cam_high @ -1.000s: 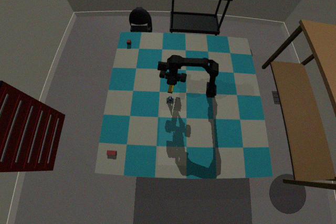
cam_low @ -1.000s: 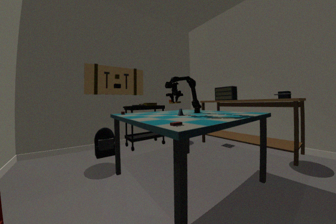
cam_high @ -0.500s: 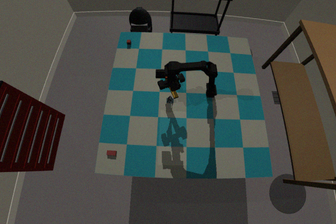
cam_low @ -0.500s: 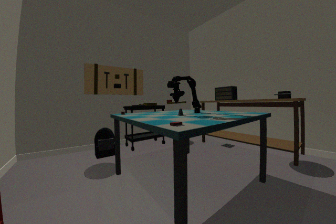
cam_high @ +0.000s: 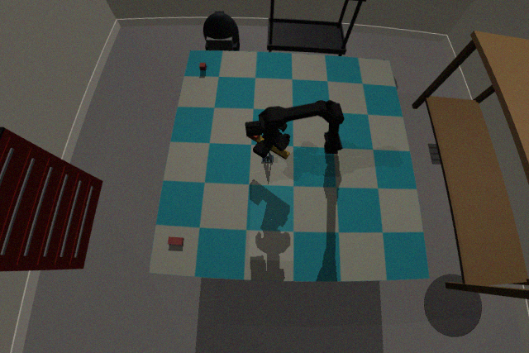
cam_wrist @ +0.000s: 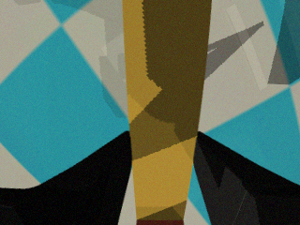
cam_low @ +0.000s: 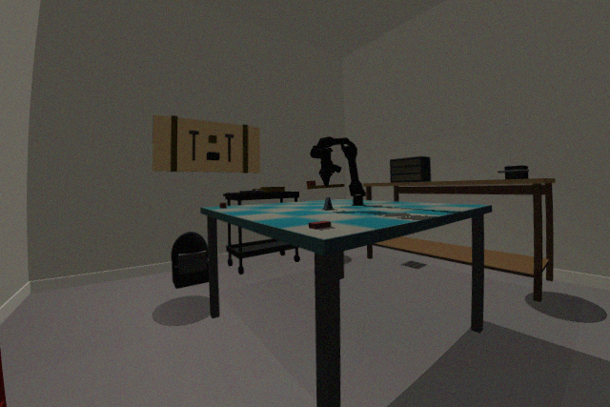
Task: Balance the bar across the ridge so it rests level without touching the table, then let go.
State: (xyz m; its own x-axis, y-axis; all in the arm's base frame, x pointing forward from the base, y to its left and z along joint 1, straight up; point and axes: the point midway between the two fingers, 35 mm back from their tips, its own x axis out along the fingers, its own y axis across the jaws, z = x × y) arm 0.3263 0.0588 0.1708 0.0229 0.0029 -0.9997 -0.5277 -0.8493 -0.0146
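Above the table [cam_high: 399, 250] [cam_low: 403, 227] [cam_wrist: 56, 94], bar [cam_high: 280, 152] [cam_low: 335, 186] [cam_wrist: 163, 183]: raised off the surface, apart from the ridge [cam_high: 268, 158] [cam_low: 328, 204].
Gripper [cam_high: 269, 145] [cam_low: 326, 185] [cam_wrist: 161, 138]: jaws clamped on the bar, 1 finger along each side.
Bar's long axis: crosswise under the jaws, slanting from upper left to lower right in the top view; near level in the exterior view.
Red block [cam_high: 256, 136] [cam_low: 311, 184] [cam_wrist: 160, 222]: at 1 end of the bar, the upper-left end from the top; likely makes that end the heavier.
Ridge from jaws: below them in the exterior view; not seen in the wrist view, so exact alignment cannot be told.
Crest against bar: too small to tell whether they cross squarely.
Nearer arm: only 1, already holding the bar.
Next move: probably line the balance point up over the crest, then lower straight down.
Risk: an off-centre contact could tip the bar towards 1 end at release.
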